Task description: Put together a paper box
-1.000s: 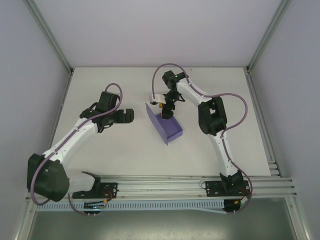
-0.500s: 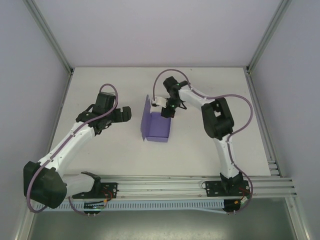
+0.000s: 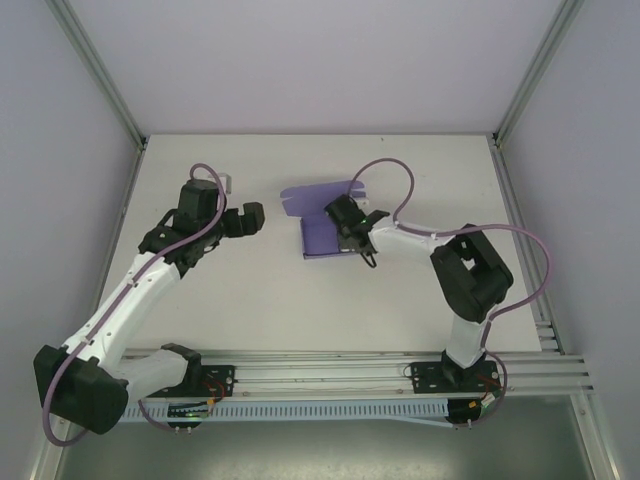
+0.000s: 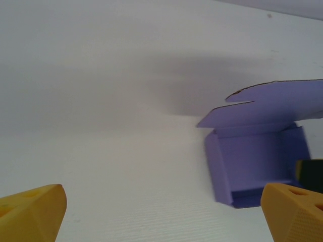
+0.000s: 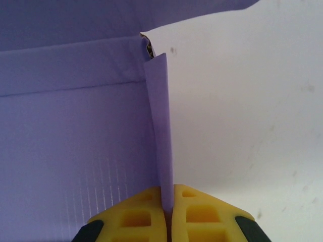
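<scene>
Moved: paper box has gone from tipped on edge to lying base-down on the table; right arm has swung sideways and closed on it
Right gripper: yellow fingertips pressed together on the box's upright side wall; box floor to its left, bare table to its right
Left gripper: jaws spread wide, holding nothing; box ahead and off to its right, well apart
Box: tray open upward; lid flap beyond the far end of the pinched wall, seemingly raised off the table

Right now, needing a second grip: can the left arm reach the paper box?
Probably yes: bare table lies between the left pincer and paper box; right pincer clamps its far wall.
</scene>
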You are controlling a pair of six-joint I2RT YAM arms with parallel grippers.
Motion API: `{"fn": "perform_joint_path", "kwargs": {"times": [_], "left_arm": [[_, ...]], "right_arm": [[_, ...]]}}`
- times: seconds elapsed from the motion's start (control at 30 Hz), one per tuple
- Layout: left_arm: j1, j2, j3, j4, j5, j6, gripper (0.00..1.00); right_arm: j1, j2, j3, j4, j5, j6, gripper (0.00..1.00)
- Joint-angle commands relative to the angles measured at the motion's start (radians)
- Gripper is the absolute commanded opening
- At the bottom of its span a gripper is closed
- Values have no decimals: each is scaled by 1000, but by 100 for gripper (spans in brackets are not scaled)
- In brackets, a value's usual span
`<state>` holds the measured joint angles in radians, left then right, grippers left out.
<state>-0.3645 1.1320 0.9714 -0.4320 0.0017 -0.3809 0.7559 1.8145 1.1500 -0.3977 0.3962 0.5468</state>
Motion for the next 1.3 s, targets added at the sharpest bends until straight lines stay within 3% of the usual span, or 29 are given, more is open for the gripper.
{"fn": "perform_joint_path", "kwargs": {"times": [0.0,0.13,0.17,0.23,0.3,0.4,0.53,0.57,0.63,0.7,0.73,0.8,1.0,1.27], "left_arm": [[1,10,-45,90,136,89,98],[1,11,-45,111,240,188,98],[1,13,-40,107,244,208,98],[1,23,-26,98,238,243,98],[1,38,-14,96,230,256,98],[1,67,-5,98,338,310,98],[2,146,47,75,328,377,98],[2,174,70,63,327,393,99],[4,242,131,42,335,431,98],[6,311,186,16,356,485,98],[8,342,208,7,357,511,98],[23,398,249,1,380,557,98],[44,520,348,-23,461,776,98],[45,716,550,-188,499,952,89]], "right_arm": [[65,-27,-16,13,128,220,0],[81,-29,-24,38,87,239,0],[80,-30,-23,33,85,231,4],[81,-46,-9,12,104,213,20],[83,-74,-10,19,99,182,26],[82,-139,-32,53,88,97,50],[35,-274,-91,148,87,-157,80],[9,-304,-102,172,56,-233,92],[-75,-351,-108,222,-177,-473,99],[-163,-362,-74,161,-499,-754,99],[-186,-355,-44,99,-594,-883,99],[-228,-326,14,22,-637,-1030,99],[-354,-103,347,-307,-794,-1133,93],[-360,101,547,-507,-824,-1225,80]]}}
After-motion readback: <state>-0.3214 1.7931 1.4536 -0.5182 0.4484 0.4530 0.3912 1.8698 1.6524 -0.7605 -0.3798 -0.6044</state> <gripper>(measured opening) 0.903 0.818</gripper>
